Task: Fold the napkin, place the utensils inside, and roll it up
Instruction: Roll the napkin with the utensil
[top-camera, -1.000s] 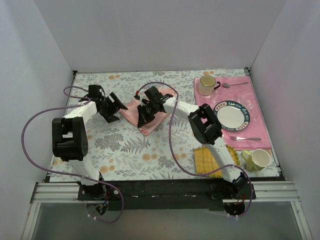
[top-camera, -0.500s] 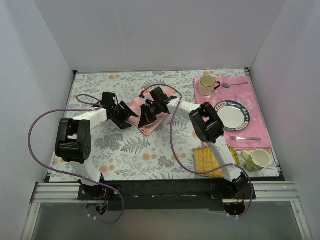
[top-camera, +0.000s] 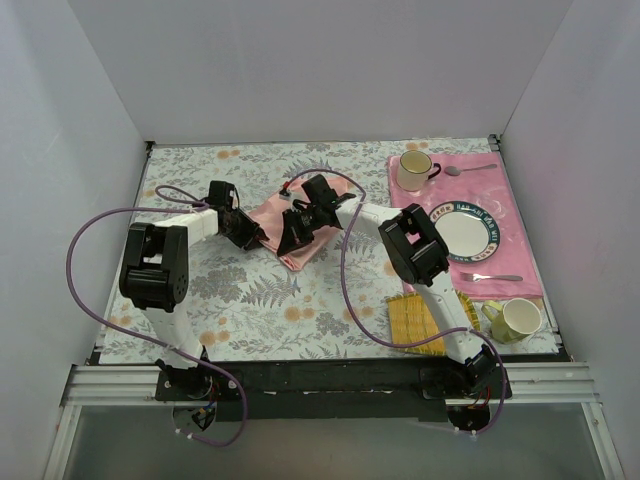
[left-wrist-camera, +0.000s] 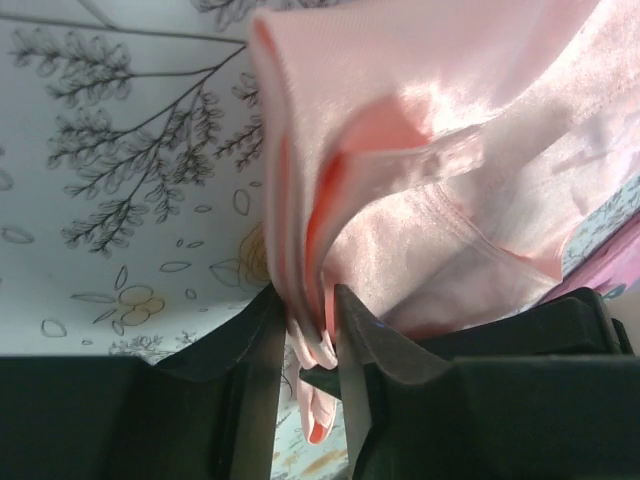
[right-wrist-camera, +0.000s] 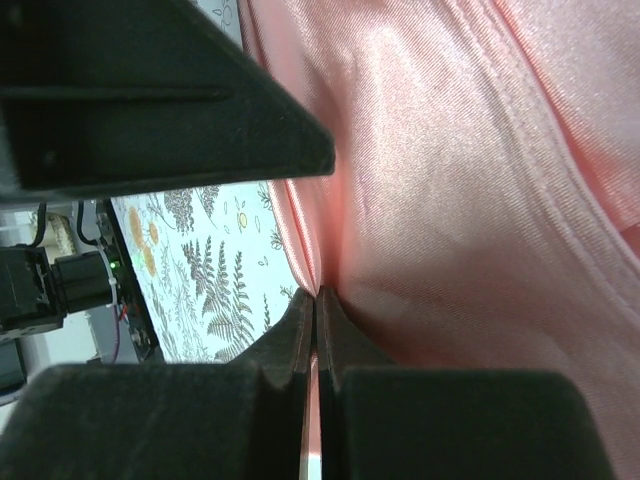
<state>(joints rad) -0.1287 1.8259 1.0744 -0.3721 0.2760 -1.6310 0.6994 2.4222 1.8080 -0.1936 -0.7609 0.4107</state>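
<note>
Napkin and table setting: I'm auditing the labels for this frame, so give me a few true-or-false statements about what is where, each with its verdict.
1. The napkin lies flat and untouched. False: it is bunched, and its folds sit between the fingers of the left gripper.
2. The right gripper is shut on napkin fabric. True.
3. The plate sits on the placemat. True.
4. The fork rests on the plate. False: it lies on the placemat, on the plate's near side.
</note>
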